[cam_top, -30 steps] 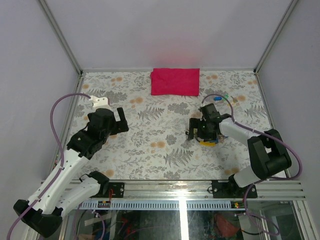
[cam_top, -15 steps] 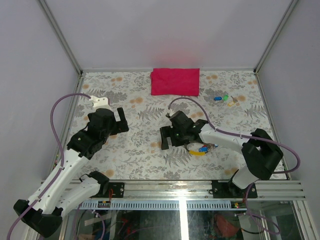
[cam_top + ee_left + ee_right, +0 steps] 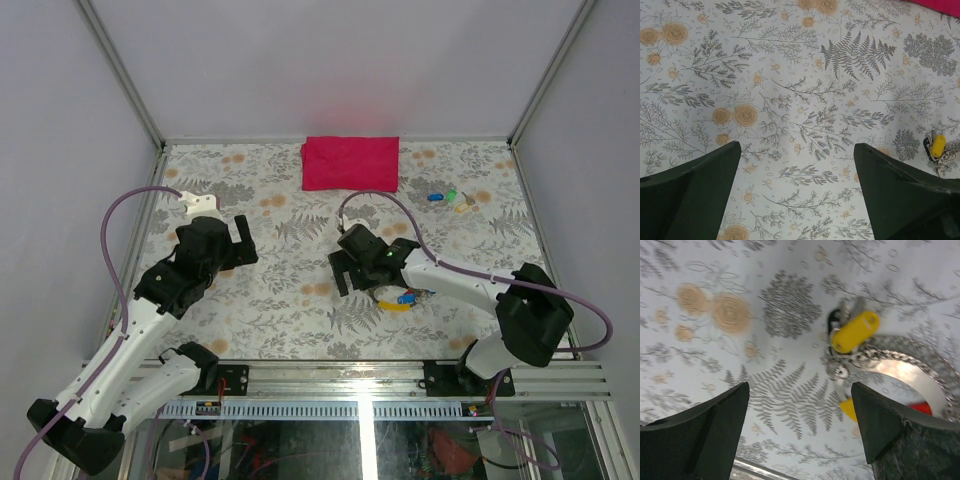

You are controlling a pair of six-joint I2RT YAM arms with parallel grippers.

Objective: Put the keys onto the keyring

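Note:
A bunch of keys (image 3: 400,298) with yellow and blue tags lies on the floral table right of centre. In the right wrist view it shows a yellow tag (image 3: 855,331), a second yellow piece, a bit of red and a silvery curved ring with chain (image 3: 900,357). My right gripper (image 3: 345,278) (image 3: 797,405) is open and empty, just left of the bunch and not touching it. Three loose keys, blue (image 3: 435,196), green (image 3: 452,195) and yellow (image 3: 463,205), lie at the back right. My left gripper (image 3: 232,232) (image 3: 797,150) is open and empty over bare table at the left.
A folded red cloth (image 3: 351,163) lies at the back centre; its edge shows in the left wrist view (image 3: 940,4). The key bunch also shows at the right edge of the left wrist view (image 3: 936,147). White walls and metal posts enclose the table.
My right gripper has swung left from over the key bunch, which now lies uncovered on the table, slightly nearer and further left. The left arm has not moved.

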